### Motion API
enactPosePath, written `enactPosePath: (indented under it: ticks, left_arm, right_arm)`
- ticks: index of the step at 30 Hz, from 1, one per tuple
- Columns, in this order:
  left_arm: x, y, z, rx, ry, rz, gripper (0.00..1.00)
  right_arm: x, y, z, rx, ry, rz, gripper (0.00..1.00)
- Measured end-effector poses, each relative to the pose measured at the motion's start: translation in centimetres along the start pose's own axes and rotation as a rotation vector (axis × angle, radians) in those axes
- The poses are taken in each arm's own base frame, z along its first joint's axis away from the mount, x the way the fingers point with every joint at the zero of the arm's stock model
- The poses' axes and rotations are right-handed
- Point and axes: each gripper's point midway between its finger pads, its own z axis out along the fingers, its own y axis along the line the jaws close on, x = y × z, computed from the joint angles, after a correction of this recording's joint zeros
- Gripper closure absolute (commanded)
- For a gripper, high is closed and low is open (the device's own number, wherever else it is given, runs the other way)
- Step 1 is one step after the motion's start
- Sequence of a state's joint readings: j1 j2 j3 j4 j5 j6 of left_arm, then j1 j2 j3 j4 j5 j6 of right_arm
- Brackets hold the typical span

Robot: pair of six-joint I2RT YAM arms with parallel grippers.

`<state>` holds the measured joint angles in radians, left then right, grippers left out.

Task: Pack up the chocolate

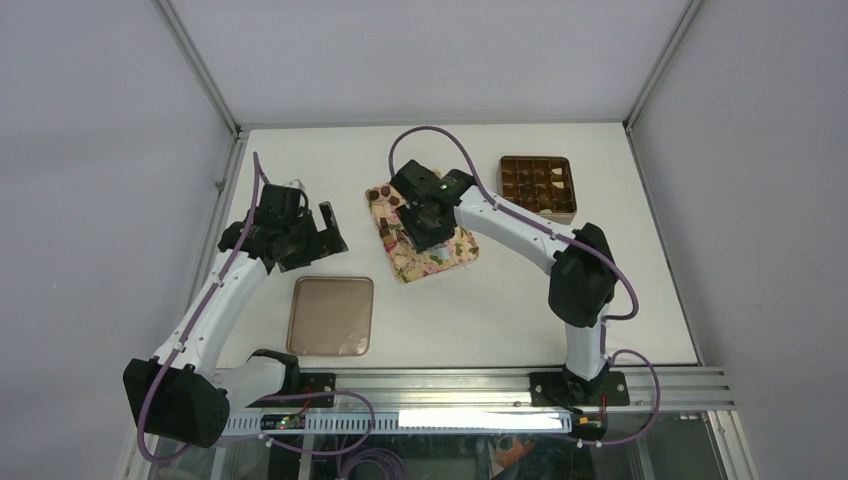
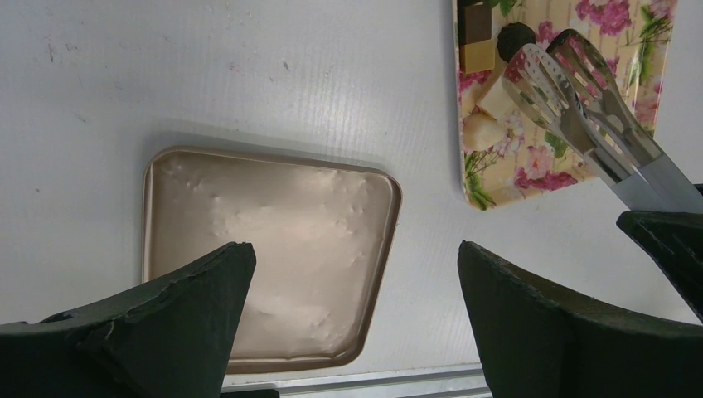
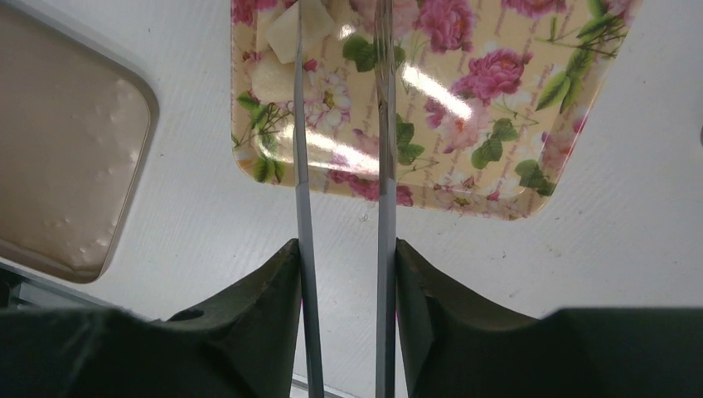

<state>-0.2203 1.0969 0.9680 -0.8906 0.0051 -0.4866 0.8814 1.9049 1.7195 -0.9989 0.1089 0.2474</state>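
Note:
Small dark chocolate pieces (image 1: 385, 194) lie at the far left end of a floral tray (image 1: 447, 255); one round piece (image 2: 516, 37) shows in the left wrist view, next to pale pieces (image 2: 485, 128). My right gripper (image 1: 420, 215) (image 3: 344, 249) is shut on metal tongs (image 3: 385, 166). The tongs' slotted tips (image 2: 564, 75) hang over the tray beside the pieces, slightly apart, with nothing seen between them. My left gripper (image 1: 325, 230) (image 2: 355, 249) is open and empty, above the flat tan lid (image 2: 249, 224).
The brown box with grid compartments (image 1: 538, 187) stands at the back right, several cells filled. The tan lid (image 1: 331, 315) lies front left of the tray. The table's metal front rail (image 1: 480, 385) runs along the near edge.

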Motion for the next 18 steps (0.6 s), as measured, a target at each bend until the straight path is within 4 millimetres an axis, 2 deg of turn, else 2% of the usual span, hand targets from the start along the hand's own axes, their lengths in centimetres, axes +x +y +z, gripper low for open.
enactPosePath:
  ticks: [8, 18]
  left_arm:
    - [-0.1, 0.2, 0.0, -0.003, -0.003, -0.005, 0.01]
    - [-0.1, 0.1, -0.1, -0.003, -0.004, -0.005, 0.01]
  right_arm:
    - [-1.3, -0.8, 1.1, 0.073, -0.015, 0.006, 0.57]
    - [-0.5, -1.0, 2.1, 0.121, 0.024, -0.019, 0.57]
